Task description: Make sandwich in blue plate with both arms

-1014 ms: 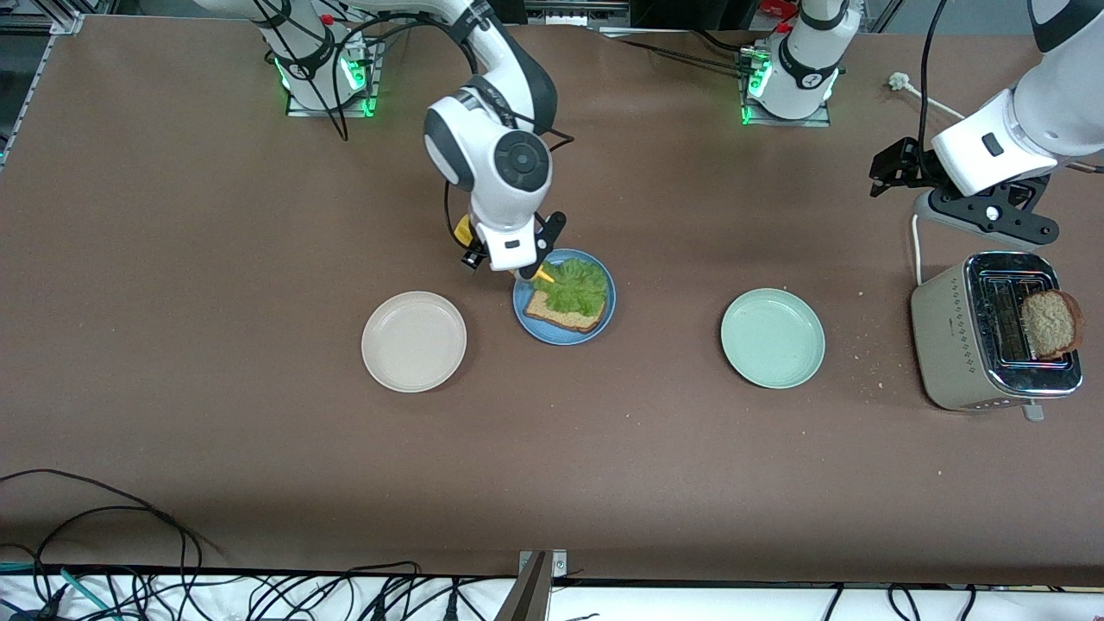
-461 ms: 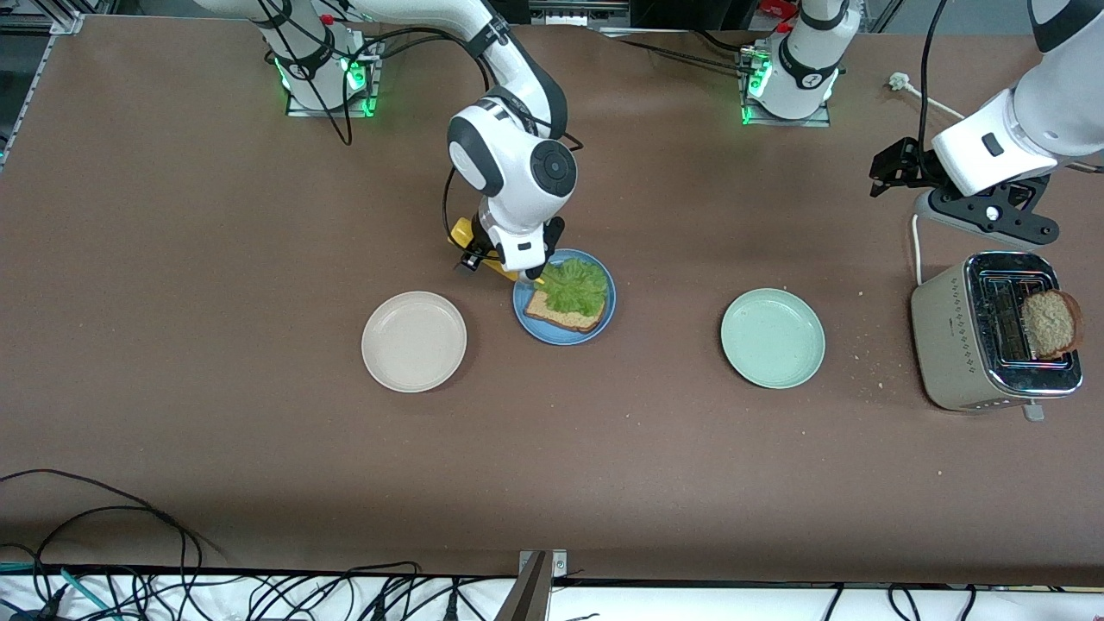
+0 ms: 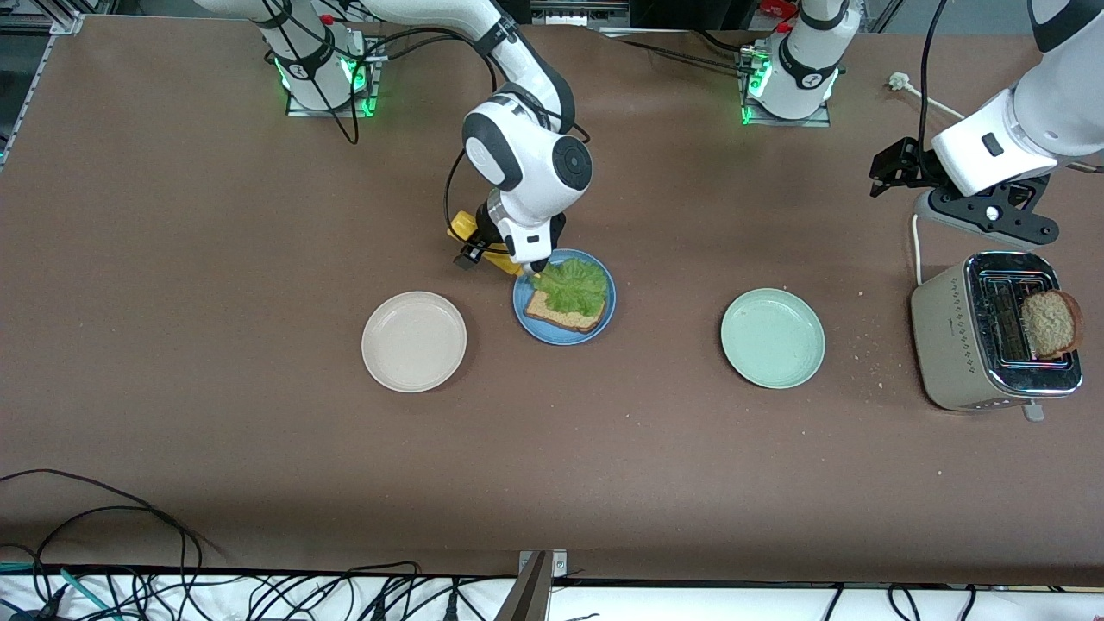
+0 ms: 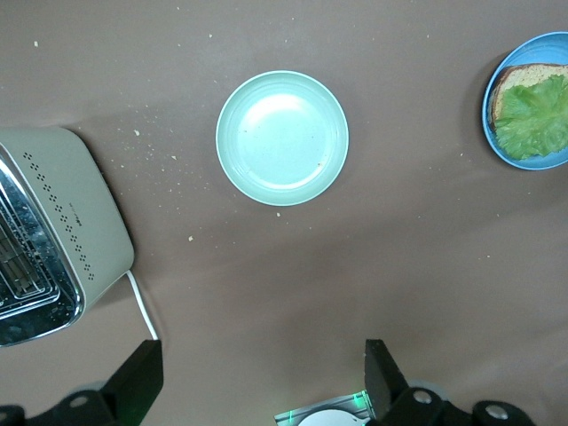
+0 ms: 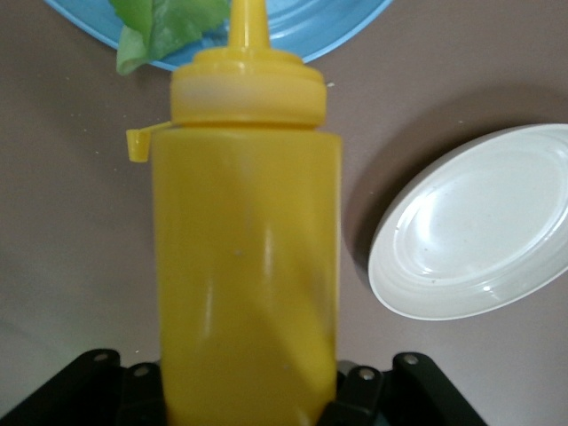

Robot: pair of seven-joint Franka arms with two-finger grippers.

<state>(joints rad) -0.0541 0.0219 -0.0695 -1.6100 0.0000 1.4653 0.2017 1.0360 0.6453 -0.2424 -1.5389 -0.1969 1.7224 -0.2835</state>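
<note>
Right gripper (image 3: 517, 259) is clamping yellow bottle (image 5: 244, 248), tipping over lettuce (image 3: 576, 286) at blue plate (image 3: 565, 335) rim; sauce risks missing onto table (image 3: 259, 448). Left gripper (image 3: 888, 168) is waiting wide open, empty, above toaster (image 3: 949, 345).

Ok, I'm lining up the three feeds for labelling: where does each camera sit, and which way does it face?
Front view: high across the table, facing both bases; shows both arms, the blue plate and the toaster.
Left wrist view: on the left arm's wrist, looking down at the pale green plate; the left gripper shows with jaws open.
Right wrist view: on the right wrist, looking along the yellow squeeze bottle held in the right gripper, nozzle over the lettuce.
Shared: all three show the blue plate.
</note>
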